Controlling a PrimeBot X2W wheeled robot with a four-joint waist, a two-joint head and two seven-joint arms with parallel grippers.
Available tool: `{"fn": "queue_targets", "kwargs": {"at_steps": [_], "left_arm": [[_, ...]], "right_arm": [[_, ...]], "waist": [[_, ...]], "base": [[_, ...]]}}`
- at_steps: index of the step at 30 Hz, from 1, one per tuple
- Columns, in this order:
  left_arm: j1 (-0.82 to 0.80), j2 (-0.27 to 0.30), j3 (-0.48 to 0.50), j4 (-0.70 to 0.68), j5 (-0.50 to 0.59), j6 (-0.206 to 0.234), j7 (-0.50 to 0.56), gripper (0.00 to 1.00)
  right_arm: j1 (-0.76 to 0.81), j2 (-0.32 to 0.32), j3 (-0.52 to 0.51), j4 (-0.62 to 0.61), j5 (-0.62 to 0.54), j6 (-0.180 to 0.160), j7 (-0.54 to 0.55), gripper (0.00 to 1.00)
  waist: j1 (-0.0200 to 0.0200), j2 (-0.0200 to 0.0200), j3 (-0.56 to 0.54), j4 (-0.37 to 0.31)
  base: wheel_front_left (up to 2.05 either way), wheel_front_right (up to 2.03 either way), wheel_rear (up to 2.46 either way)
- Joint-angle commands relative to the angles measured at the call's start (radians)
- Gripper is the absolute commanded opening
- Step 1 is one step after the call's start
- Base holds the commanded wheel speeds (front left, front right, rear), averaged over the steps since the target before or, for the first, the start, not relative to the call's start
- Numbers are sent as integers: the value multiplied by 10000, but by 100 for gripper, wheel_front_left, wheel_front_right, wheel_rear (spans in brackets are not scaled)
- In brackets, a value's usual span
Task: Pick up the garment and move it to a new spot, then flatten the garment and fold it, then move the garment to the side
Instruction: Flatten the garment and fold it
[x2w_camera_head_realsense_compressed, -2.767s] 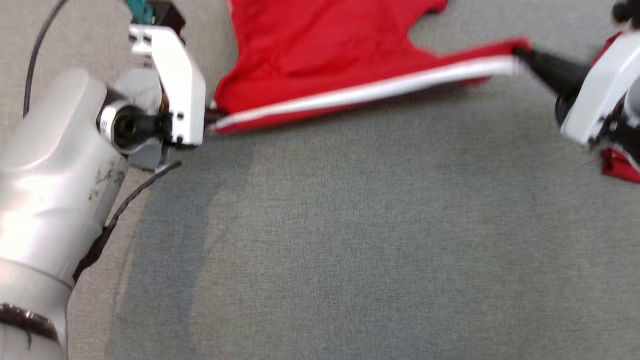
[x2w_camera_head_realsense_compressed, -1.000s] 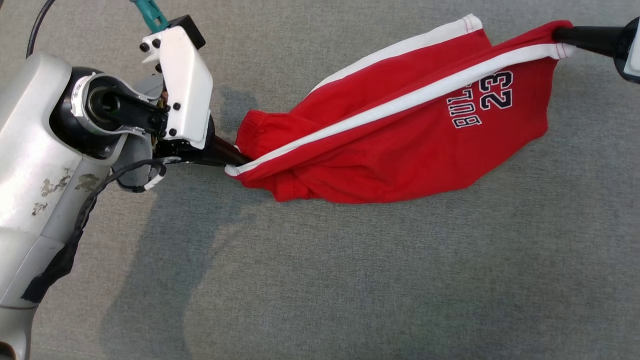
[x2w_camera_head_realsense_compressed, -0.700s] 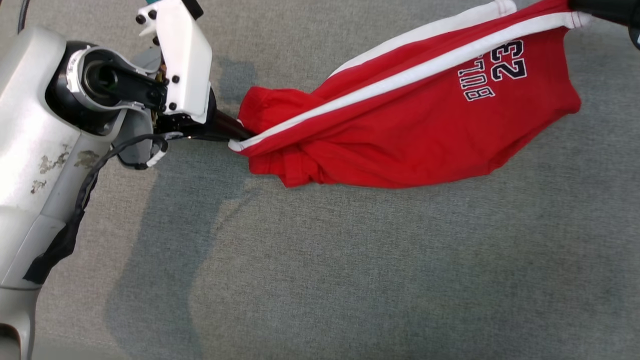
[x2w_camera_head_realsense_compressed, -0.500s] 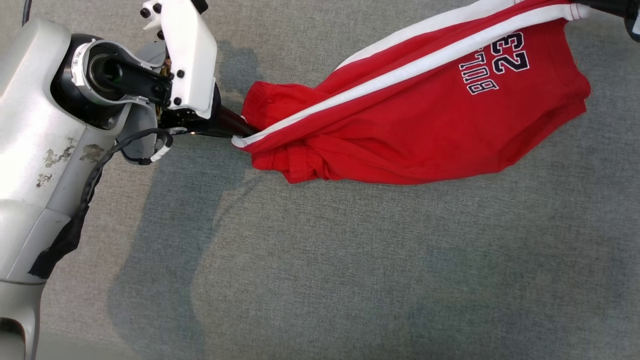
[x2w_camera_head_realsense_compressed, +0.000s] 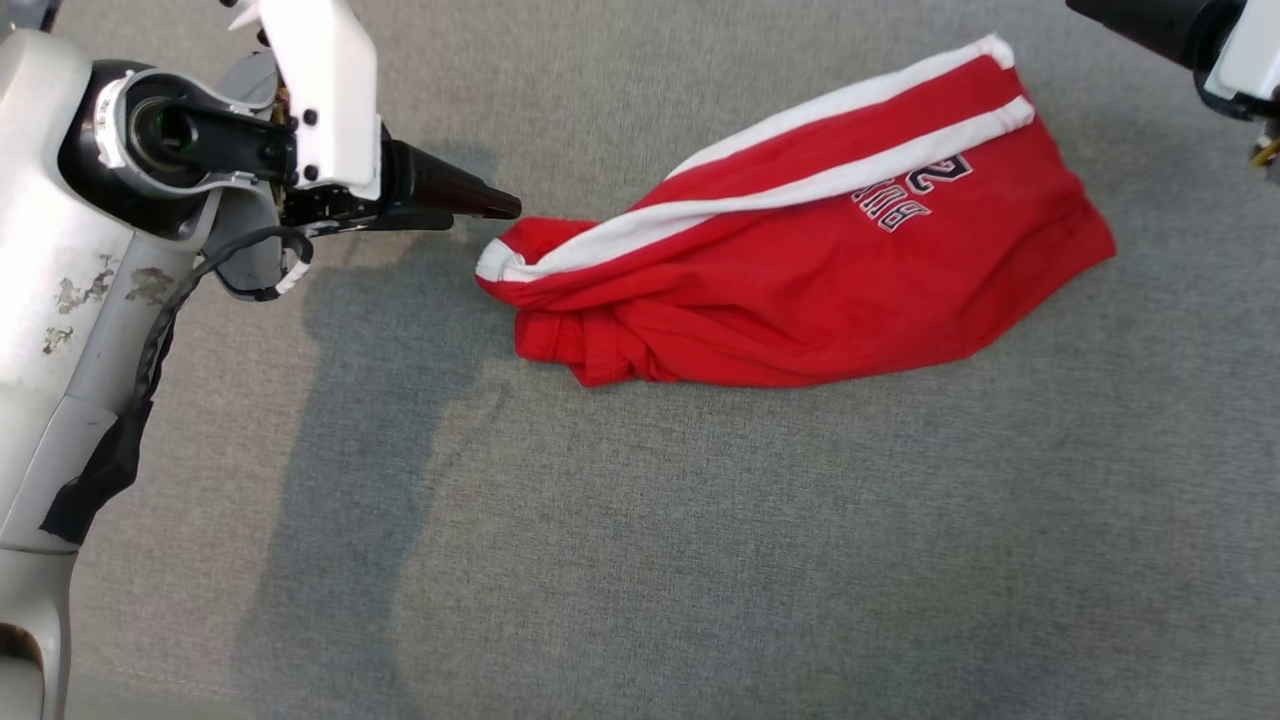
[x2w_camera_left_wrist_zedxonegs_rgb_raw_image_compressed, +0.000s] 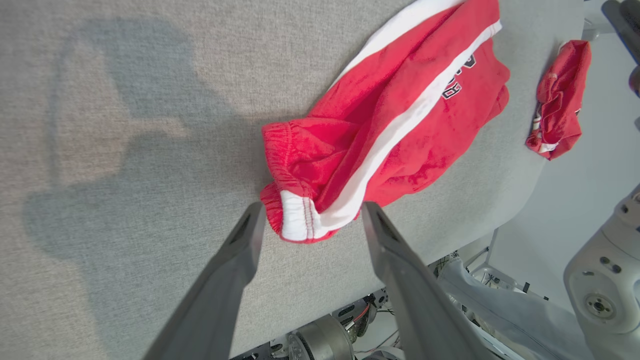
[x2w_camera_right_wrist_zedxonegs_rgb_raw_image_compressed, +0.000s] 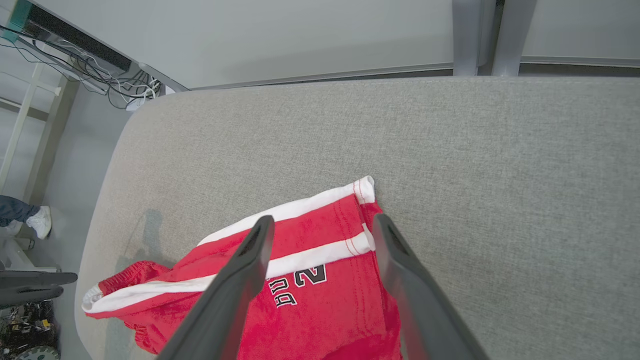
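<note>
The garment (x2w_camera_head_realsense_compressed: 800, 290), red shorts with white side stripes and dark lettering, lies crumpled on the grey fabric table (x2w_camera_head_realsense_compressed: 640, 540), held by nothing. My left gripper (x2w_camera_head_realsense_compressed: 505, 210) hovers just left of the waistband end, a small gap away. In the left wrist view the left gripper (x2w_camera_left_wrist_zedxonegs_rgb_raw_image_compressed: 312, 212) is open, with the garment (x2w_camera_left_wrist_zedxonegs_rgb_raw_image_compressed: 390, 115) and its waistband below the fingertips. My right gripper (x2w_camera_head_realsense_compressed: 1100, 12) is at the top right, above and clear of the leg hem. In the right wrist view the right gripper (x2w_camera_right_wrist_zedxonegs_rgb_raw_image_compressed: 323, 221) is open over the garment (x2w_camera_right_wrist_zedxonegs_rgb_raw_image_compressed: 325, 310).
A second small red cloth heap (x2w_camera_left_wrist_zedxonegs_rgb_raw_image_compressed: 560, 100) lies on the table, at the table's rounded edge. A person's white shoe (x2w_camera_right_wrist_zedxonegs_rgb_raw_image_compressed: 40, 220) stands on the floor past the table's far end, near cables (x2w_camera_right_wrist_zedxonegs_rgb_raw_image_compressed: 125, 85). Bare grey table spreads in front of the garment.
Both grippers were shut on the garment's ends, holding it stretched; now both have opened and drawn back, and the garment has dropped onto the table.
</note>
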Motion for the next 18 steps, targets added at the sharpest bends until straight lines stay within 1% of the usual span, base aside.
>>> {"fn": "queue_targets", "kwargs": {"at_steps": [1,3,6,7,11,14,16,18], "left_arm": [[134,96,64,167,94,-312,-274,100],[262,109,129,272,138,-624,-592,100],[446,121,194,233,421,-1323,-1478,100],[446,121,194,233,421,-1323,-1478,100],[937,18,460,-8,618,-2181,-2859,100],[1397,128,654,-362,1166,-2525,-4405,100],[1867,103,822,-663,1637,-2607,-5696,100],[2309,258,908,-1074,2392,-2632,-7138,100]], "right_arm": [[422,-120,147,-204,417,22,-559,100],[813,-256,407,-480,799,22,-1090,100],[1456,-514,718,-873,1304,22,-2046,100],[1456,-514,718,-873,1304,22,-2046,100],[2341,-897,1114,-1483,1831,22,-3420,100],[3038,-1169,1460,-1926,1906,22,-4680,100],[3595,-1269,1632,-2160,1936,22,-5435,100],[4100,-1363,1635,-2483,1840,22,-6235,100]], "waist": [[0,0,-562,-100],[0,0,-889,-138],[0,0,-1358,-173],[0,0,-1358,-173],[0,0,-1901,-215],[0,0,-2250,-269],[0,0,-2483,-292],[0,0,-2670,-307]], "base": [[0,0,0],[0,0,0],[0,0,0],[0,0,0],[0,0,0],[0,0,0],[0,0,0],[0,0,0]]}}
